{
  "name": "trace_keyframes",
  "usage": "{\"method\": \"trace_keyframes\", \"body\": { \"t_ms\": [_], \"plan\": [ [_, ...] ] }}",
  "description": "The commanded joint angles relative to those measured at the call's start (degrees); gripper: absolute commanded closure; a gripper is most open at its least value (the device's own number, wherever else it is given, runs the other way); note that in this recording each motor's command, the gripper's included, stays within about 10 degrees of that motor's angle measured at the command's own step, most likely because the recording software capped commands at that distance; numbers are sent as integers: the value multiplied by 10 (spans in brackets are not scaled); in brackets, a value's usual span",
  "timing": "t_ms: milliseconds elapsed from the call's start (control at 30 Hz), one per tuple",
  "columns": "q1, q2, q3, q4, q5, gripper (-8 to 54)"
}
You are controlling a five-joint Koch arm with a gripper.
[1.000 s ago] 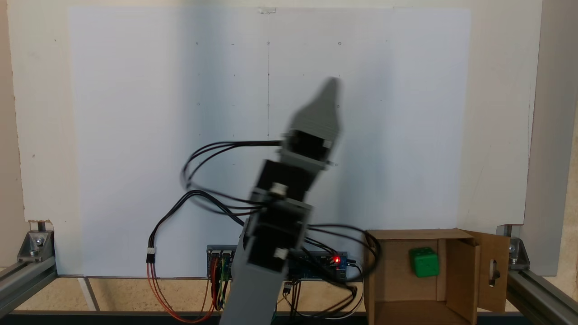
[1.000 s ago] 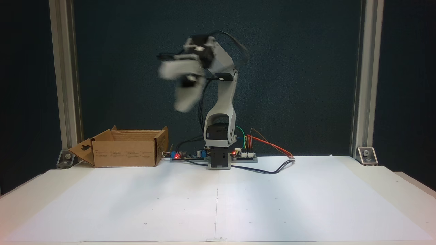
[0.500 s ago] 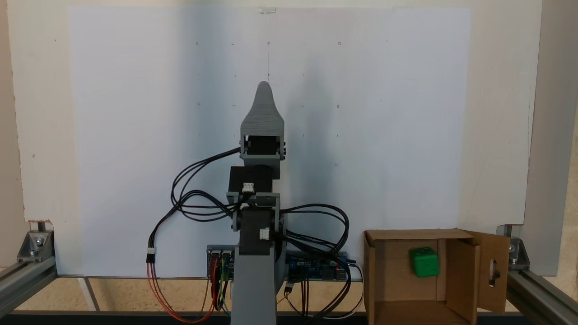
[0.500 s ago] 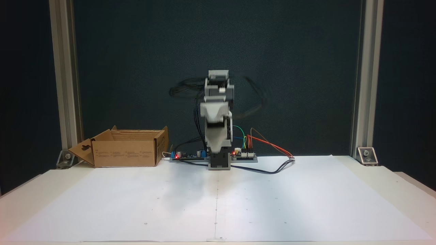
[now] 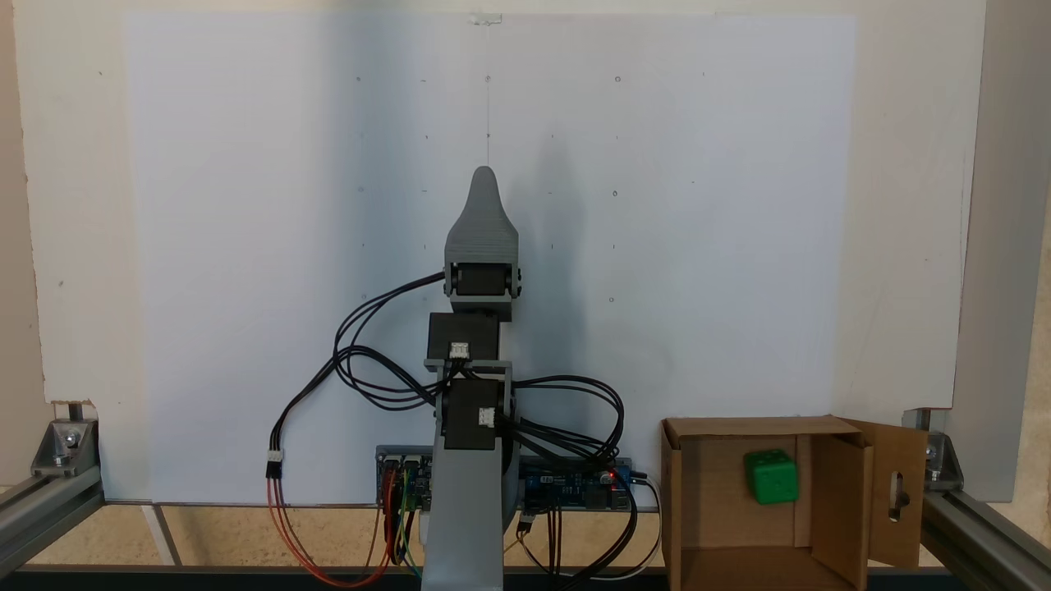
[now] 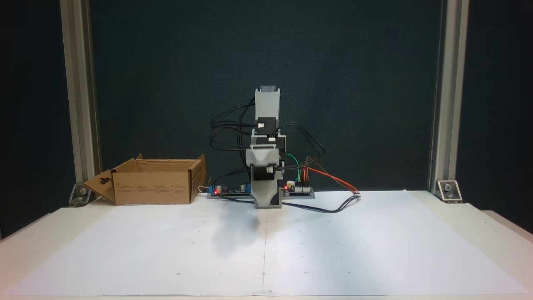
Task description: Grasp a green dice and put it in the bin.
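Inside the bin, green dice, box print unreadable, claw state unclear

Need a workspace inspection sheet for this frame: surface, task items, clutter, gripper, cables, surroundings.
Surface: white paper sheet on a pale table, faint dot marks, arm shadow.
Job's things: green dice lies inside the box; box sits at the table's back edge beside the arm base, flaps open, slotted flap folded outward.
Clutter: nothing seen on the paper.
Gripper: gripper points along the sheet's centre line, away from the box; jaws lie one behind the other, state cannot be told; holds nothing visible.
Cables: black loops hang off the arm; red and orange leads run to the boards, red LEDs lit.
Surroundings: aluminium frame posts, dark backdrop.
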Motion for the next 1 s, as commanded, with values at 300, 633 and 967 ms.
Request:
{"method": "trace_keyframes", "body": {
  "t_ms": [300, 633, 967],
  "plan": [
    [11, 63, 69, -301, -25, 24],
    [10, 63, 180, -520, -25, 10],
    [10, 62, 194, -533, -26, 6]
  ]
}}
